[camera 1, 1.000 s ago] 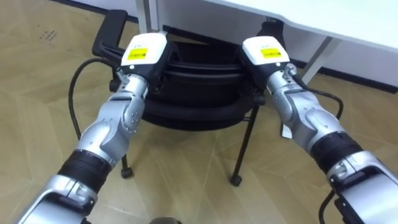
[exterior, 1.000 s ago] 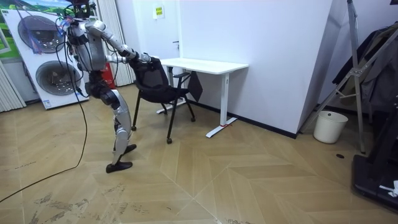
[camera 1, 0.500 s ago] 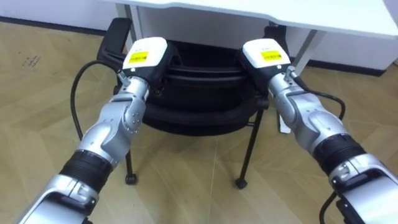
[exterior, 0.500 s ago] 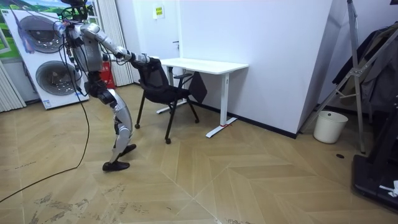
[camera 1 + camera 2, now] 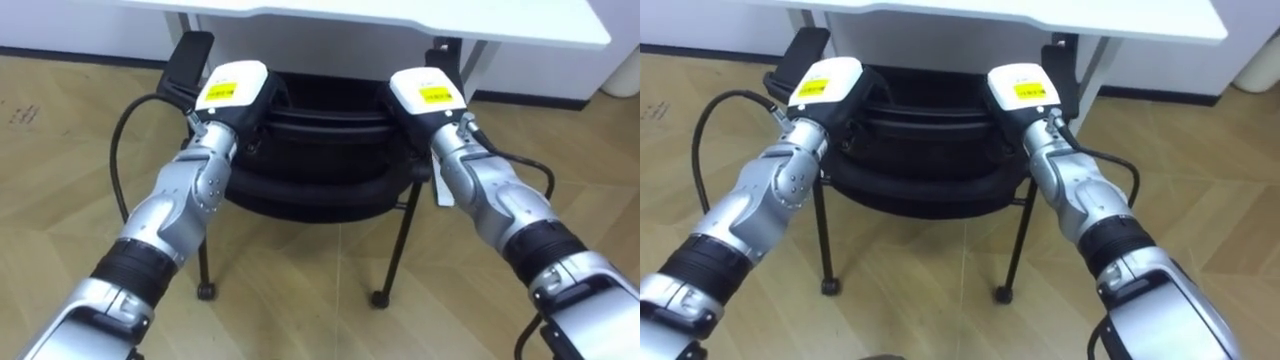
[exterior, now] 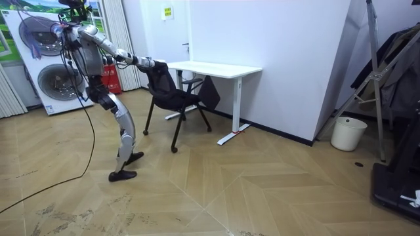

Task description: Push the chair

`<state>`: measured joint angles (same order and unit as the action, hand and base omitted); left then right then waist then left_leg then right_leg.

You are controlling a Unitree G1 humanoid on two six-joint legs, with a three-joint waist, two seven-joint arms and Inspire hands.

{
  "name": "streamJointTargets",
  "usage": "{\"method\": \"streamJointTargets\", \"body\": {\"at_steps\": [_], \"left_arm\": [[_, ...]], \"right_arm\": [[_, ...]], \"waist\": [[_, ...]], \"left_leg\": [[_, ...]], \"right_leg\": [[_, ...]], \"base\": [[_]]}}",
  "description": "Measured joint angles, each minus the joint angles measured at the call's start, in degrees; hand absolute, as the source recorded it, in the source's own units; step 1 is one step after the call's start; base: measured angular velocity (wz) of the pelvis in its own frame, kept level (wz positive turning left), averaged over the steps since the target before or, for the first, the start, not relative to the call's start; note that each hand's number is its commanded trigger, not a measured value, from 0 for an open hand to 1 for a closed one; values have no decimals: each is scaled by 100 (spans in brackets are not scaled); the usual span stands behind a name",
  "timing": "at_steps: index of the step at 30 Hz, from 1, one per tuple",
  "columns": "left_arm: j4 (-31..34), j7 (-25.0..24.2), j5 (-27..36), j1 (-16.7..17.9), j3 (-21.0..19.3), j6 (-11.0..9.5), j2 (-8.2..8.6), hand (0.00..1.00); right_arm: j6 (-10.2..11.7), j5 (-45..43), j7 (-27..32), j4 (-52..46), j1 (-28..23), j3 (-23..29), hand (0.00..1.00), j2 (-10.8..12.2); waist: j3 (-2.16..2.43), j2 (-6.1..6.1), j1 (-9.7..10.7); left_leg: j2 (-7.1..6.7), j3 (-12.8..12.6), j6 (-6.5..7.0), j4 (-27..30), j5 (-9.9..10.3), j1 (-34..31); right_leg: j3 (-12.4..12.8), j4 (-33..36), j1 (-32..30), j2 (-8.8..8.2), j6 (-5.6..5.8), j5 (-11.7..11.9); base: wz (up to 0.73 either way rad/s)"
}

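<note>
A black chair (image 5: 320,165) on thin legs with castors stands before me, its seat partly under the white desk (image 5: 400,15). My left hand (image 5: 232,90) rests against the left end of the chair's backrest, beside a black armrest (image 5: 188,60). My right hand (image 5: 428,93) lies against the backrest's right end. Only the backs of both hands show, each with a yellow label. In the room view I stand on the wooden floor with both arms stretched out to the chair (image 6: 172,95) at the desk (image 6: 213,67).
Stacked washing machines (image 6: 46,72) stand behind me at the room view's left. A white bin (image 6: 348,133) and a rack with dark clothes (image 6: 387,65) stand far to the room view's right. The desk's legs (image 6: 237,105) lie beyond the chair.
The chair has rolled a little further toward and under the desk. My feet have stayed in about the same places, and both hands have stayed on the backrest.
</note>
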<state>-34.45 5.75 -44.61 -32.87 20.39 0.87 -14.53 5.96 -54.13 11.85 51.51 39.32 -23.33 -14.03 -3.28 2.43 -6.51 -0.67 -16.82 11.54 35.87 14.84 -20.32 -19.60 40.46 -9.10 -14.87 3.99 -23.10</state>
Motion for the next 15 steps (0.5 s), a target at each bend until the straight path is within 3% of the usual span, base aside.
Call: {"method": "streamJointTargets", "body": {"at_steps": [2,3,4,5,6,7,8,10,11,13,15], "left_arm": [[-133,36,-15,-22,8,-9,73,100],[-218,32,-63,-74,4,-38,98,100],[-295,46,-112,-90,-13,-75,134,100],[-303,43,-115,-101,-15,-76,134,100],[-266,9,-63,-160,7,-108,84,100],[-233,54,0,-213,7,-216,-24,100],[-279,86,-2,-260,17,-227,-18,100],[-452,86,-4,-417,118,-291,-69,100],[-465,99,-4,-427,120,-331,-86,100],[-485,148,-35,-447,105,-400,-125,100],[-615,153,-116,-566,86,-504,-131,100]], "right_arm": [[27,2,0,81,-1,-10,100,1],[29,-3,1,101,-1,-11,100,2],[36,-40,0,116,-1,-11,100,2],[53,-60,-2,118,0,-10,100,-1],[113,-67,3,115,46,23,100,-12],[115,-9,3,125,156,22,100,-7],[84,13,9,142,182,18,100,2],[100,5,-65,190,190,19,100,12],[117,6,-58,189,192,20,100,12],[170,6,46,229,207,20,100,26],[188,0,94,230,210,29,100,20]], "waist": [[27,-88,122],[28,-88,152],[27,-82,170],[26,-64,217],[20,-28,269],[0,-100,196],[-12,-114,176],[-11,93,306],[-23,126,309],[-37,146,288],[-85,212,302]], "left_leg": [[-2,153,-93,-52,-52,-14],[-10,193,-290,-166,-122,-16],[-35,260,-787,-368,-213,-8],[-67,321,-1091,-480,-275,-12],[132,375,-851,97,-158,-147],[291,781,-848,611,360,-267],[281,858,-723,703,416,-319],[131,995,-823,505,306,-307],[108,1014,-827,447,273,-306],[48,1249,-629,297,62,-304],[27,1435,-612,261,-8,-304]], "right_leg": [[212,-214,-62,210,-68,163],[332,-351,-161,324,-165,320],[396,-627,-223,439,-322,540],[401,-805,-238,429,-415,689],[360,-823,-332,404,-259,865],[380,-376,-520,478,-89,692],[385,-215,-604,502,-101,636],[422,-307,-579,479,-111,610],[453,-364,-578,484,-101,622],[487,-500,-561,665,-138,676],[578,-487,-560,798,-233,650]], "base": [[23],[19],[20],[20],[-7],[-18],[-4],[43],[25],[9],[30]]}}
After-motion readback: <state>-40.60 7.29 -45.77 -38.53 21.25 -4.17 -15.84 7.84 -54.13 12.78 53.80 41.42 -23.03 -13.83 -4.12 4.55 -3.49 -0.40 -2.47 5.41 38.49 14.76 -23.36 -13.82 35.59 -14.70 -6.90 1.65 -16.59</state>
